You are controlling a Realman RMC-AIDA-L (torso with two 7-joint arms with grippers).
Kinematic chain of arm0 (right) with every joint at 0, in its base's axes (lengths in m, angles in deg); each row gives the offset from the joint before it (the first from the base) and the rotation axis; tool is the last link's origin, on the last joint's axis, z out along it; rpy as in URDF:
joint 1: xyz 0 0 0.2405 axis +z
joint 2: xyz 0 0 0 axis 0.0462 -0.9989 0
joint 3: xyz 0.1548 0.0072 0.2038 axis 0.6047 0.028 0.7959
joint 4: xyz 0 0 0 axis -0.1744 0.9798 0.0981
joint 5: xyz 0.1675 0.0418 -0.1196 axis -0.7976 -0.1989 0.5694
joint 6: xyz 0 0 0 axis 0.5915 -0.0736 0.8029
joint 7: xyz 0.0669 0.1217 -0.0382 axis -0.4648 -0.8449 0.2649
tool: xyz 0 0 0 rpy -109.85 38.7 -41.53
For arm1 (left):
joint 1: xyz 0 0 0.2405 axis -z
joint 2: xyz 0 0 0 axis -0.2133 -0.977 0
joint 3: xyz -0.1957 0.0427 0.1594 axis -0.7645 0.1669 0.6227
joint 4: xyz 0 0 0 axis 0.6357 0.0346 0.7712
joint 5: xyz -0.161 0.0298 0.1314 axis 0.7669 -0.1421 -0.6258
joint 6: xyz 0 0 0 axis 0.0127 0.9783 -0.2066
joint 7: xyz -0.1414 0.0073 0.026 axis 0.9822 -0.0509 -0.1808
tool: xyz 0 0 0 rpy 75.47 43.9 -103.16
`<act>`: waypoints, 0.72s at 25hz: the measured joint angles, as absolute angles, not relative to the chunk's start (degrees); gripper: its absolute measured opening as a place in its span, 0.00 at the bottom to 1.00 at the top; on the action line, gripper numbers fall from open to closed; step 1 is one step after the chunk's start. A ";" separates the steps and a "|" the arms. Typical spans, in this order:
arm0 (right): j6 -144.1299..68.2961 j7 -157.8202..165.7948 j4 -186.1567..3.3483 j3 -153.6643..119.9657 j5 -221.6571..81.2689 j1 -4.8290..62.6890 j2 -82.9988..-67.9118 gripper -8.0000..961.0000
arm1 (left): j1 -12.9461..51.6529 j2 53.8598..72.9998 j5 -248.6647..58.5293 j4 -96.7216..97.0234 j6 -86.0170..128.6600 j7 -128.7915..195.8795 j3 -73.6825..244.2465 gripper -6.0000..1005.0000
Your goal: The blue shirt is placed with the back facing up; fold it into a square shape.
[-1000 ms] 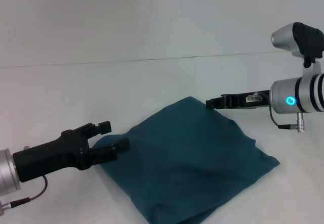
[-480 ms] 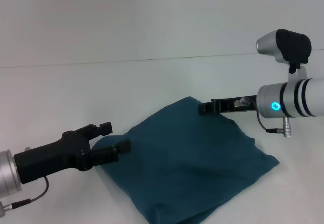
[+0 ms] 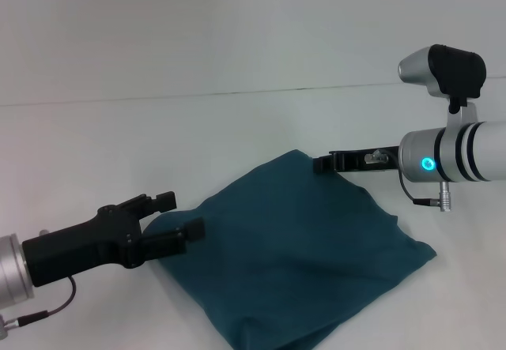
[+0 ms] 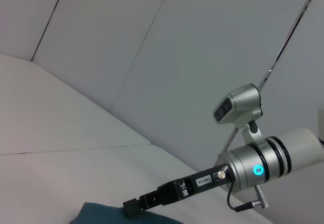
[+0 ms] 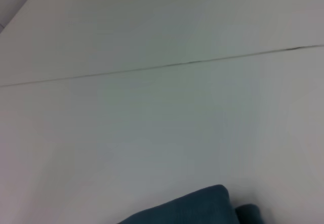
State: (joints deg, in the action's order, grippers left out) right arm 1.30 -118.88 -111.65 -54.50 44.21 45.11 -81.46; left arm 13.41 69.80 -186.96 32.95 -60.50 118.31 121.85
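You have the white table [image 3: 95,144] filling the head view, a thin dark seam running across its top. The blue shirt [image 3: 292,255] lies on the near half of the table, right of centre, already folded into a rough four-sided bundle set cornerwise: one corner points toward the far edge, one toward the right edge, one toward the left, and the nearest runs out of sight at the front edge. Its upper face is plain dark teal with soft, shallow wrinkles, and the right-hand corner looks plump where the layers stack. No lettering shows. Compared with a second ago, your right gripper [image 3: 322,163] has travelled leftward over the table so that its tip now sits at the shirt's far corner, and over the last half second it has barely shifted; the shirt's outline has stayed as it was. You cannot tell from any view whether that claw is released or clenched. Your left gripper [image 3: 175,213] has hardly moved in that time: it hovers at the shirt's left corner with its claw released, one finger above the cloth edge and the other just over the fabric, nothing pinched between them. The left wrist view catches the right gripper [image 4: 132,207] beside the teal corner [image 4: 96,214].
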 joint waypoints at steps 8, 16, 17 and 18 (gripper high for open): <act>1.03 -118.80 -112.10 -55.15 44.20 45.67 -81.46 0.20 | 13.61 69.80 -186.96 32.76 -60.76 118.38 121.68 0.95; 0.60 -119.02 -111.60 -55.92 44.20 46.05 -81.53 0.20 | 13.69 69.80 -186.96 32.67 -60.80 118.38 121.74 0.95; 0.47 -119.05 -111.59 -55.96 44.20 46.03 -81.53 0.20 | 13.70 69.80 -186.96 32.66 -60.82 118.38 121.74 0.95; 0.37 -119.08 -111.57 -55.98 44.20 45.97 -81.54 0.20 | 13.70 69.80 -186.96 32.66 -60.87 118.38 121.73 0.95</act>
State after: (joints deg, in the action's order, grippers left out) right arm 0.37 -119.08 -111.57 -55.98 44.20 45.97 -81.54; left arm 13.70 69.80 -186.96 32.66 -60.87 118.38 121.73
